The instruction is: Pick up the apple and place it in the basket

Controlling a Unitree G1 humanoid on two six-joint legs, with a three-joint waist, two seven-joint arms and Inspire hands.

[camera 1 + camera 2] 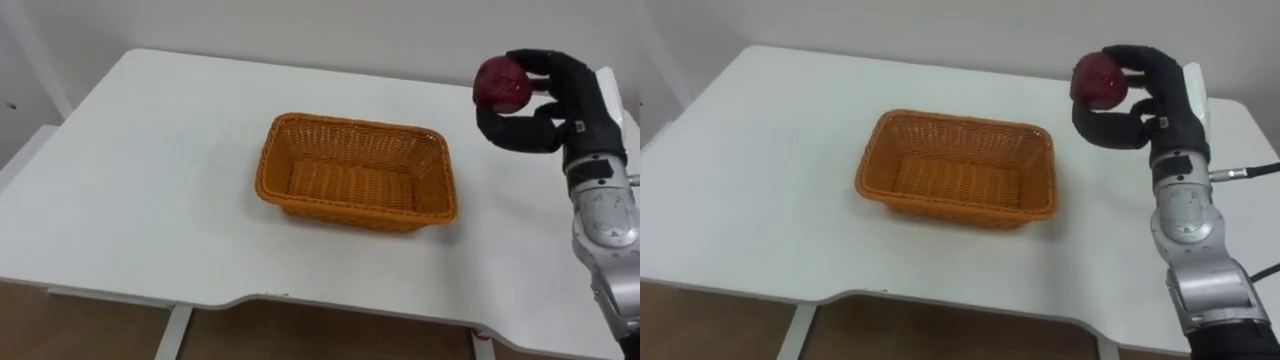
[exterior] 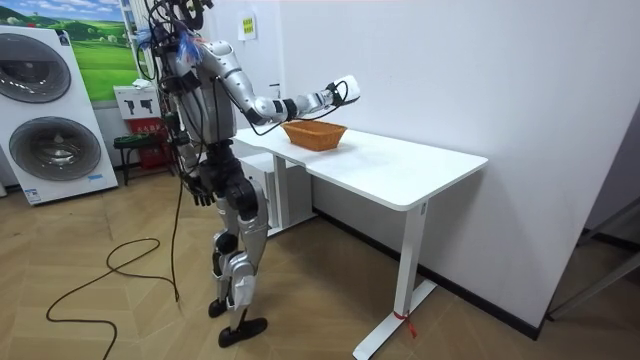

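Left eye view, upper right: apple (image 1: 502,84), clasped by curled fingers (image 1: 532,60) of right hand (image 1: 570,100), held clear above table (image 1: 150,180) beside basket (image 1: 350,125), likely for carrying over its rim; left hand (image 2: 200,188) idle at hip, room view's left.

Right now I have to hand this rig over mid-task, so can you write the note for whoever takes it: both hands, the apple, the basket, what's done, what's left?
Right hand: fingers curled round the apple, held up off the table, to the right of the basket.
Left hand: hangs by the robot's side in the room view, idle.
Basket: upright near the middle of the table, nothing in it.
Done: the apple is picked up.
Left: probably carry it leftward over the basket, lower it and release it inside.
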